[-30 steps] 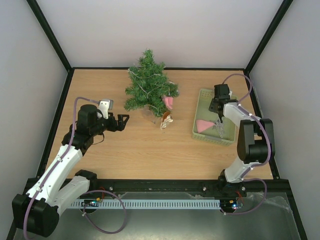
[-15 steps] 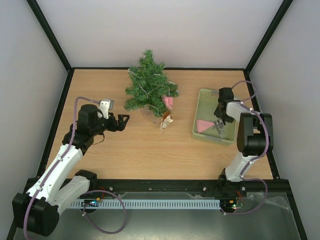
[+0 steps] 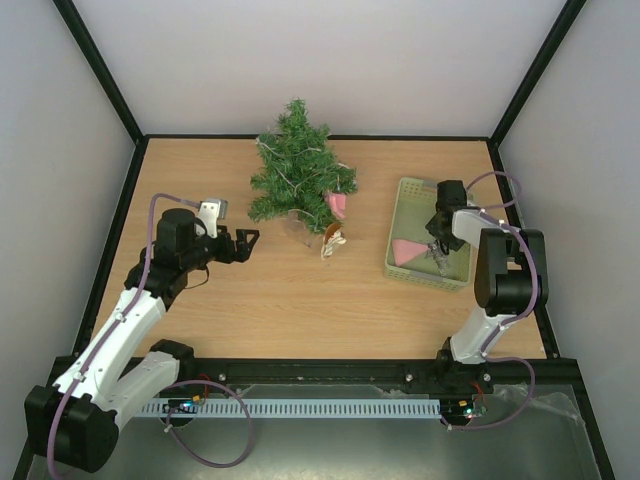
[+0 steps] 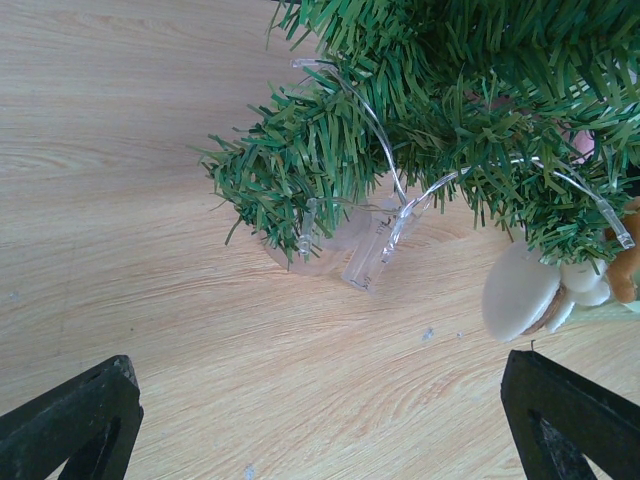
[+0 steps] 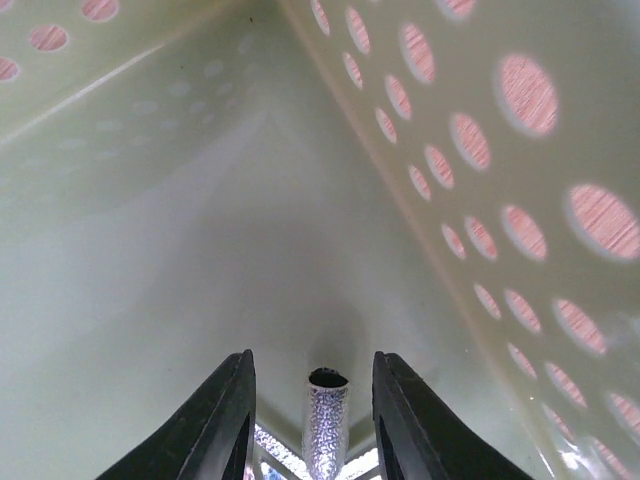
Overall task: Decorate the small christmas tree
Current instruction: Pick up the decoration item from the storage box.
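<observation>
The small christmas tree (image 3: 300,170) stands at the back middle of the table, its green branches (image 4: 450,110) wound with a clear light string (image 4: 385,235). A pink ornament (image 3: 338,205) hangs on its right side. My left gripper (image 3: 248,240) hovers open just left of the tree, its jaws (image 4: 330,400) wide apart over bare wood. My right gripper (image 3: 437,248) is down inside the green basket (image 3: 405,190). Its jaws (image 5: 312,390) straddle a silver glittery ornament (image 5: 326,420), with a gap on each side.
A second pink ornament (image 3: 407,250) lies in the basket's left part. A beige and white ornament (image 3: 332,243) rests on the table by the tree's base, also visible in the left wrist view (image 4: 520,290). The perforated basket wall (image 5: 480,150) stands close on the right gripper's right.
The right gripper has sunk lower into the basket and its jaws have narrowed round the silver ornament. The left arm has not moved.
</observation>
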Available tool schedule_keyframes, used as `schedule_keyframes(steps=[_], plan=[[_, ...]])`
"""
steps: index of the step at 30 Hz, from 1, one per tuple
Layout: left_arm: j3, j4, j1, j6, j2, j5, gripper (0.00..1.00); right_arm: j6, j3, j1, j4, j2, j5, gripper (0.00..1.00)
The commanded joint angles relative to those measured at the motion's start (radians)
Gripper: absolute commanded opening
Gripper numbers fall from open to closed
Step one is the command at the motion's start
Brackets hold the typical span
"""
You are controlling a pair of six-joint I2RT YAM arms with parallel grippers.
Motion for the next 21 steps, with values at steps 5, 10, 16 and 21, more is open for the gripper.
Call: schedule_keyframes(steps=[5,10,16,21], plan=[[0.006,0.004,0.005,0.006,-0.004,0.016,1.0,0.069,-0.037,0.003,0.052,0.001,-0.01,0.23],[0.007,0.004,0.004,0.007,-0.001,0.019,0.99,0.085,-0.04,0.003,0.061,0.012,-0.011,0.21],[0.006,0.001,0.005,0.006,-0.005,0.011,0.99,0.088,-0.034,0.003,0.064,0.023,0.004,0.23],[0.006,0.001,0.004,0.005,-0.006,0.011,0.99,0.082,-0.038,0.003,0.068,0.039,0.014,0.23]])
